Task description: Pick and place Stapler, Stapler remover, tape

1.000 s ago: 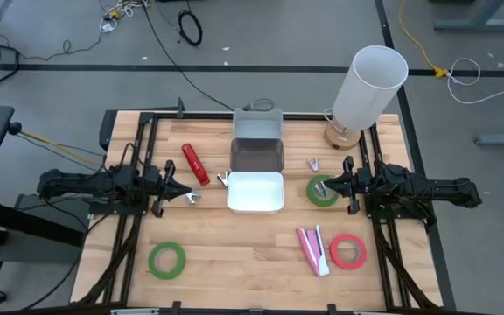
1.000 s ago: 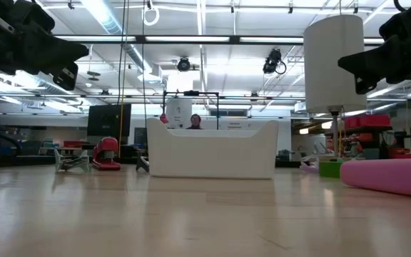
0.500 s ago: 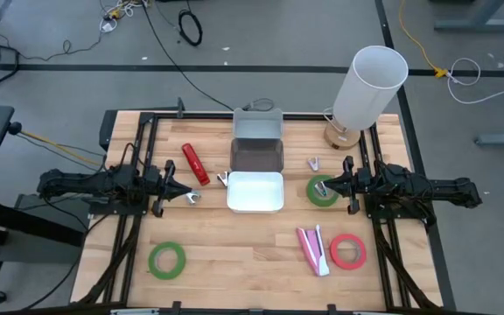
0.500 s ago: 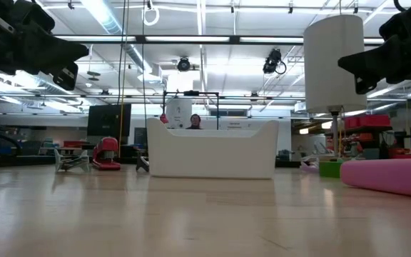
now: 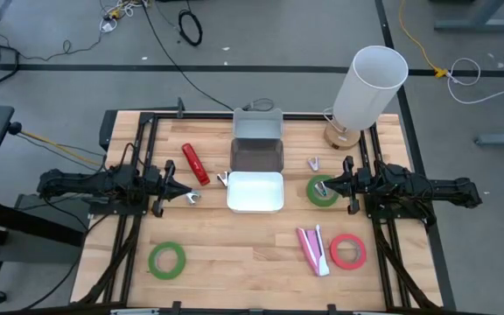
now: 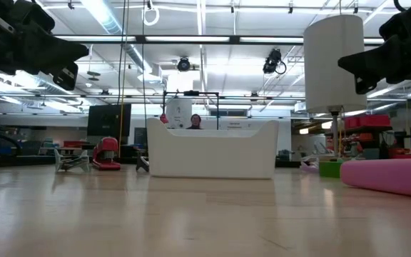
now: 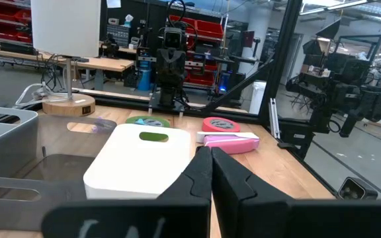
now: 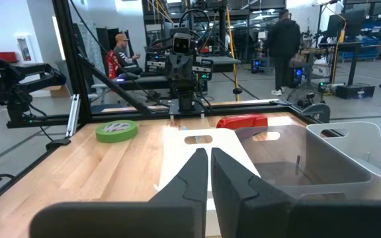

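A red stapler [image 5: 194, 163] lies left of the grey bin. A pink and white stapler [image 5: 313, 248] lies at the near right, beside a red tape roll [image 5: 347, 251]. One green tape roll [image 5: 323, 191] lies right of the white bin, another [image 5: 167, 260] at the near left. Small metal staple removers lie at the left [image 5: 195, 198], by the white bin's corner [image 5: 223, 179] and at the far right [image 5: 314, 164]. My left gripper [image 5: 175, 188] hovers shut and empty at the left. My right gripper [image 5: 329, 185] hovers shut and empty over the right green roll.
A white bin [image 5: 255, 192] sits at the table's middle, with a grey bin [image 5: 257, 147] behind it. A white lamp [image 5: 366, 87] stands at the far right corner. People show in the room beyond the table [image 8: 285, 46].
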You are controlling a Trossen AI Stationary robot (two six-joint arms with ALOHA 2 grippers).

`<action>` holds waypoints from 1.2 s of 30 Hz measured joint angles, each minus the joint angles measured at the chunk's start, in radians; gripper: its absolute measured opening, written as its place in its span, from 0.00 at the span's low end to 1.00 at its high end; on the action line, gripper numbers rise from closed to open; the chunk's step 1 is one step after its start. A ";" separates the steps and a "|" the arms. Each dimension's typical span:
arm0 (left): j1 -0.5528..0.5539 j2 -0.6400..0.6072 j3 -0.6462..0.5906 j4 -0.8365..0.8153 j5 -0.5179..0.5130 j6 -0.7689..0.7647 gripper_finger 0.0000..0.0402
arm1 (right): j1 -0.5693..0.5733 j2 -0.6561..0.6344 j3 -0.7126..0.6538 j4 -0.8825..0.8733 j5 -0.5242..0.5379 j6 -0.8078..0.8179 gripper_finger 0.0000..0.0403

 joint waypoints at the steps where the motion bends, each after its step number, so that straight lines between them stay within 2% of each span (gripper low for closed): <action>1: 0.000 0.000 0.000 0.000 0.000 0.000 0.01 | 0.000 0.000 0.000 0.000 0.000 0.000 0.06; 36: 0.000 0.000 0.000 0.000 0.000 -0.003 0.01 | 0.000 0.000 0.000 0.000 0.000 -0.042 0.06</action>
